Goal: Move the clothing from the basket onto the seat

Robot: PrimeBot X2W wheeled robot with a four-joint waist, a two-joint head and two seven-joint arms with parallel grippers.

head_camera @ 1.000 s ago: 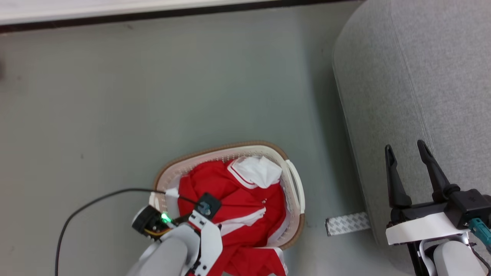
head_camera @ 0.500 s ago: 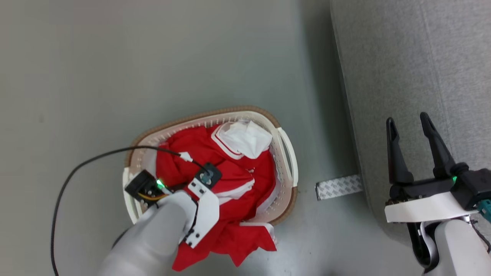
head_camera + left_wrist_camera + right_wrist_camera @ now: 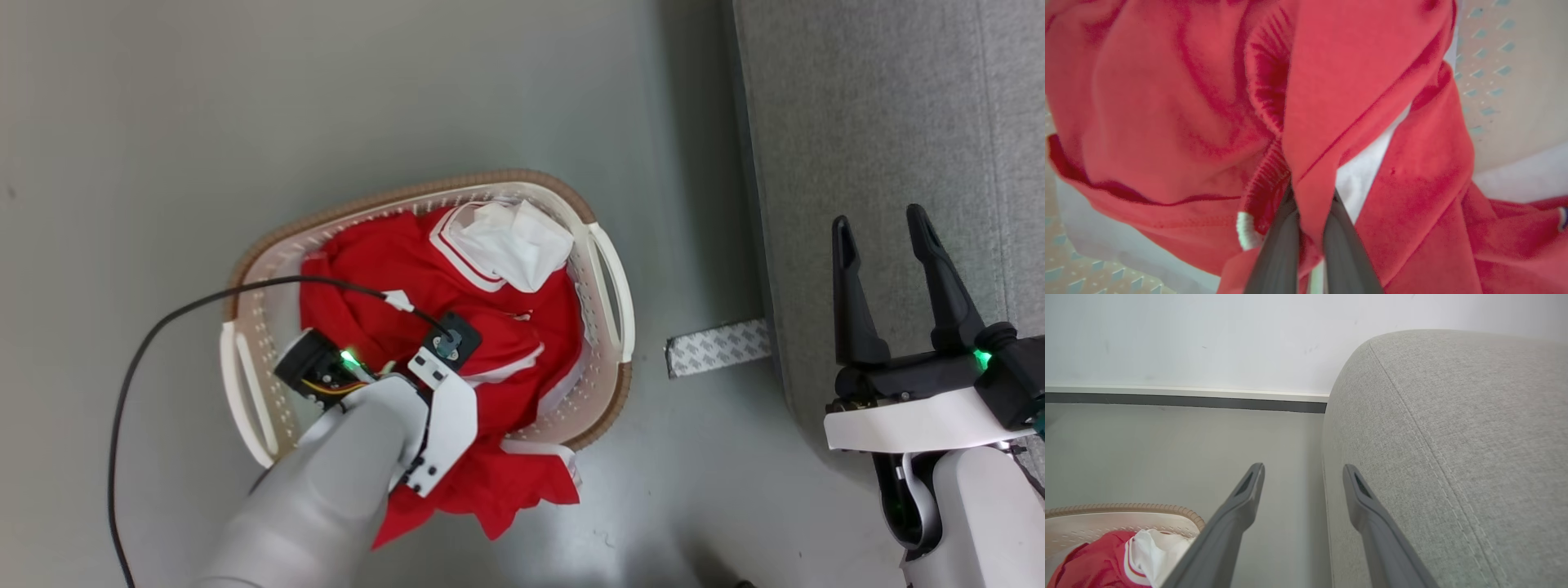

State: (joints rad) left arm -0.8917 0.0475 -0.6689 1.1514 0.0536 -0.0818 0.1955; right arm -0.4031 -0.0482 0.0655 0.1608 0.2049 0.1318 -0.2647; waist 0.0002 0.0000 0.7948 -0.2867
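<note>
the bright red soft garments (image 3: 498, 318) with white striped trim and a white collar piece lay heaped inside the oval cream-white perforated plastic basket (image 3: 265, 351) with a brown rim. one red hem spilled over its near rim onto the grey floor (image 3: 326, 98). the left pincer (image 3: 1311, 195) reached down into the heap and was clamped on a fold of the red fabric, pinched thin between its jaws, probably to lift the pile out. the right pincer (image 3: 878, 216) hung spread and empty over the large light grey upholstered sofa (image 3: 898, 106) on the right, likely waiting. a second before, the left jaws had stood wide. the head camera had dipped since then, so the basket's higher place in its picture was no move of the basket.
</note>
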